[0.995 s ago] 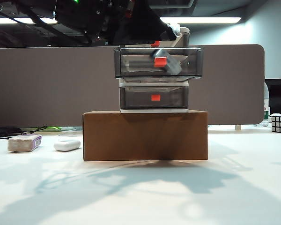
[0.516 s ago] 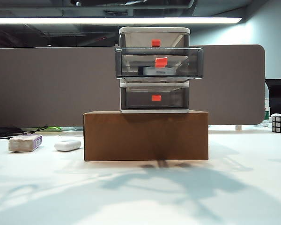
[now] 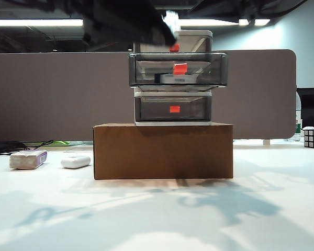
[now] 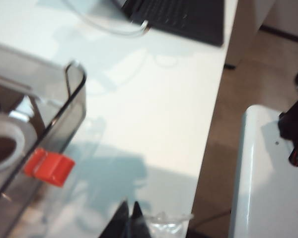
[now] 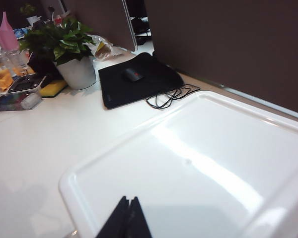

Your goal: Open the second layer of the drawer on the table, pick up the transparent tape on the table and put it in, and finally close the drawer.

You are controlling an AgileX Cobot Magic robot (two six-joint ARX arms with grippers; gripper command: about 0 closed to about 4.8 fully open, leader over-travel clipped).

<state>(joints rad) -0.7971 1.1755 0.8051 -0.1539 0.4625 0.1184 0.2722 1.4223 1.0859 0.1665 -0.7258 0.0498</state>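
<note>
left tool (image 4: pixel 128 218): tips almost together | right tool (image 5: pixel 127 216): tips pressed together, empty

A second ago a dark arm hung over the small three-tier cabinet with smoky see-through drawers (image 3: pixel 172 78), its gripper above the pulled-out middle drawer (image 3: pixel 178 69) with the flat clear tape roll (image 3: pixel 176 78). Half a second ago the exterior view held no arm at all, and the roll lay in that drawer. Now a blurred dark arm has come back in at the cabinet's eleven o'clock, and the left gripper (image 4: pixel 129 218) has gone from wide apart to fingertips almost together, just outside the drawer's red-orange tab (image 4: pixel 48 166).
</note>
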